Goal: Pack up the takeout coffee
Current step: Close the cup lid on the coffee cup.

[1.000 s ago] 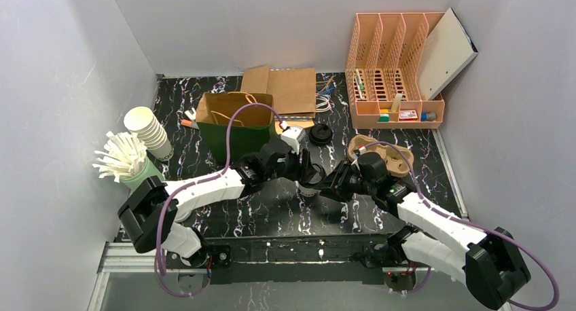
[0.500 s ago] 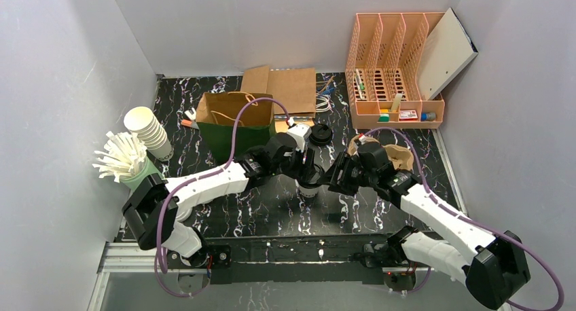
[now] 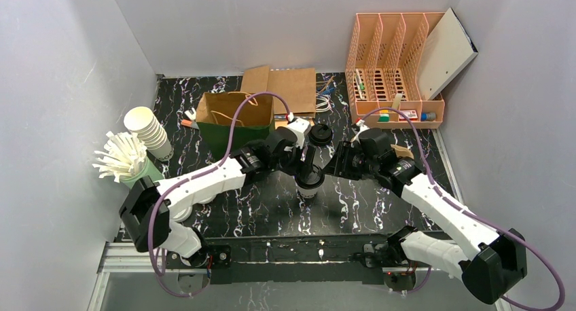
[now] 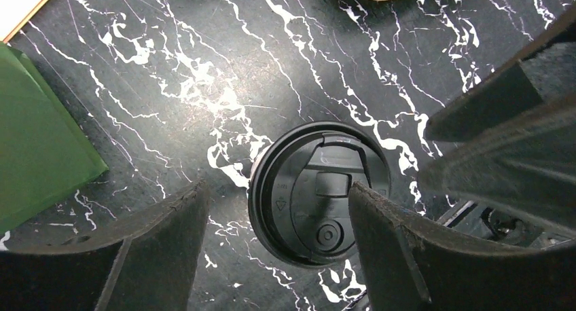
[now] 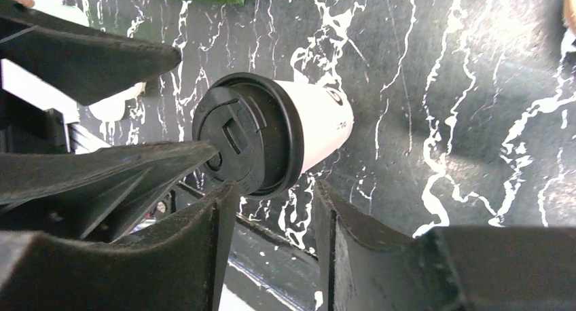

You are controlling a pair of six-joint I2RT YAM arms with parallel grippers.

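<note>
Black marbled tabletop: lidded cup stands upright directly beneath the left claw, jaws wide astride the lid; right claw, parted and empty, alongside

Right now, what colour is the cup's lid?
The lid is black, on a white cup; right wrist view shows it best.

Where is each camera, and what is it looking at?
Top external: above, behind the bases, looking down at the table; left arm and right arm show.
Left wrist: on the left arm, looking straight down onto the lidded coffee cup; left gripper frames it.
Right wrist: on the right arm, seeing the cup sideways; right gripper shows.
Shared: all three see the cup.
</note>
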